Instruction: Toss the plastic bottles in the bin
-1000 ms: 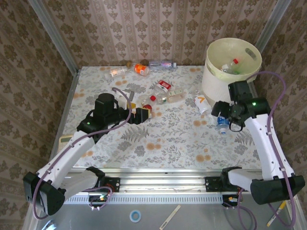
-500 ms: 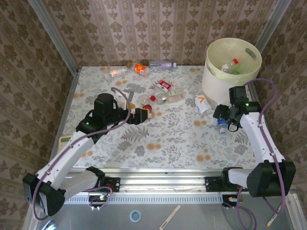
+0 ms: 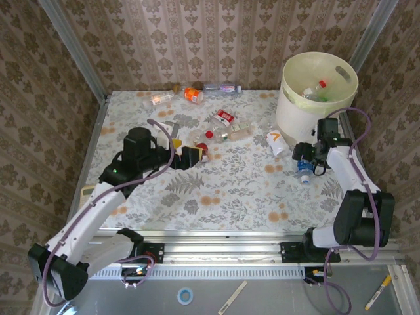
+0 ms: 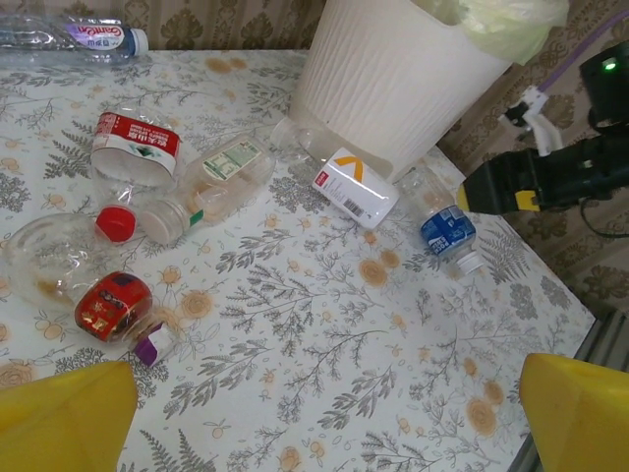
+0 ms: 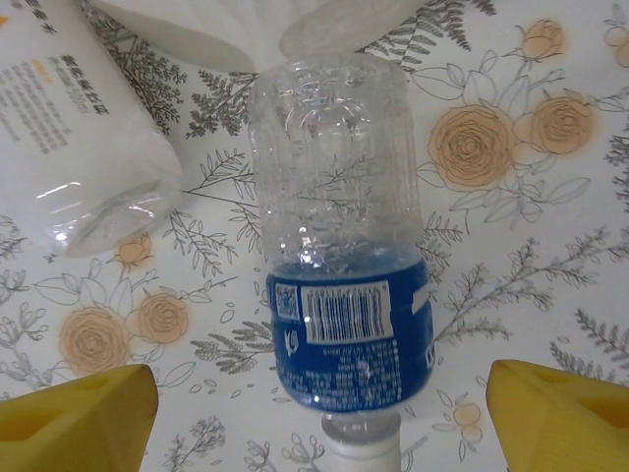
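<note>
A clear plastic bottle with a blue label (image 5: 344, 285) lies on the floral table, white cap toward my right wrist. My right gripper (image 5: 324, 413) is open, its yellow fingers (image 5: 79, 413) wide on either side of the bottle and not touching it. From above, this gripper (image 3: 304, 156) hovers over that bottle (image 3: 304, 169), just in front of the bin (image 3: 295, 115). My left gripper (image 3: 190, 156) is open and empty over mid-table beside a cluster of crushed bottles (image 3: 220, 131). In the left wrist view its fingers (image 4: 59, 413) frame bare cloth.
A white-labelled bottle (image 3: 276, 141) lies by the bin's base. Red-labelled bottles (image 4: 136, 147) and a red-capped clear one (image 4: 59, 251) sit mid-table. An orange bottle (image 3: 193, 95) and a long clear one (image 3: 222, 88) lie along the far edge. Bottles rest inside the bin (image 3: 315, 90).
The right arm has come down, keeping its gripper over the blue-labelled bottle. The left arm has shifted slightly to the left.
</note>
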Controlling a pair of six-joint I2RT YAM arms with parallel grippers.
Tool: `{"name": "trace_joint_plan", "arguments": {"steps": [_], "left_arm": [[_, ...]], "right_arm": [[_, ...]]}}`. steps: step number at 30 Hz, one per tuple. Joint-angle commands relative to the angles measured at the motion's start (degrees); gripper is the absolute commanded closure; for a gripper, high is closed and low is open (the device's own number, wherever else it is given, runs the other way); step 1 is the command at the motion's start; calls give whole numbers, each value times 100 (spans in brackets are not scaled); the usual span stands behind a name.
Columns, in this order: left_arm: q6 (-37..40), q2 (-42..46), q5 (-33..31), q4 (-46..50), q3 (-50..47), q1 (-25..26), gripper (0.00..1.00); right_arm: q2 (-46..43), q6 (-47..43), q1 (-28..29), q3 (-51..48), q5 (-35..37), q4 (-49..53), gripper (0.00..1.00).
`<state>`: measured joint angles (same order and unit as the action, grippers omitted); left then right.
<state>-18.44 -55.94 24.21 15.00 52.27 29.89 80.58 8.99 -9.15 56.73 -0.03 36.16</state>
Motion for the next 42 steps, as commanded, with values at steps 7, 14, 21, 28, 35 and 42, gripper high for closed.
{"name": "trace_joint_plan", "arguments": {"steps": [7,14,21,28,35,42], "left_arm": [[-13,320,-91,304,206,-49,0],[-54,432,-186,357,160,-51,0],[-68,488,-232,355,91,-62,0],[-45,495,-241,345,79,-80,0],[-72,453,-224,284,63,-140,0],[-109,326,-171,194,7,-213,0]], "right_arm": [[864,-417,-111,61,-252,-431,15],[1353,-316,-109,233,-49,-322,21],[1439,-92,-114,226,57,-215,38],[975,251,-112,18,78,-137,44],[-362,960,17,-607,-15,-85,51],[-2001,1708,544,-1374,-62,61,54]]}}
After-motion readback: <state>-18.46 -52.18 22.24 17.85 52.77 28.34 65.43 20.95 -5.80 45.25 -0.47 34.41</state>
